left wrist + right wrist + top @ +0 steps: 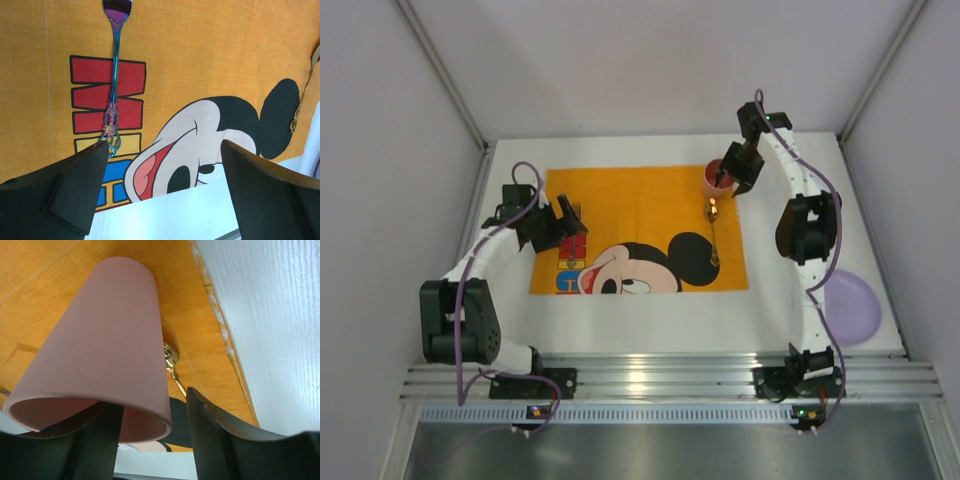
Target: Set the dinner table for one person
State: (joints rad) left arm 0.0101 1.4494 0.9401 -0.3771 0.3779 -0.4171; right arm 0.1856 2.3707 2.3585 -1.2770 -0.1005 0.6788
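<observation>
At the far right corner of the orange placemat (pixel 620 200), on the dinner table (pixel 650 320), the right gripper (pixel 150 405) straddles the pink cup (pixel 100 350) at its rim, jaws seemingly parted off the wall; a crooked lift could snag and topple it. The left gripper (pixel 165 147) hangs spread wide.

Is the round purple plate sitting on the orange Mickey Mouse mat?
No, the round purple plate lies on the white tabletop, to the right of the orange Mickey Mouse placemat.

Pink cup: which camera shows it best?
Right wrist view: the pink cup fills the frame, speckles and rim clear. Top view shows it small on the orange placemat; left wrist view misses it.
</observation>
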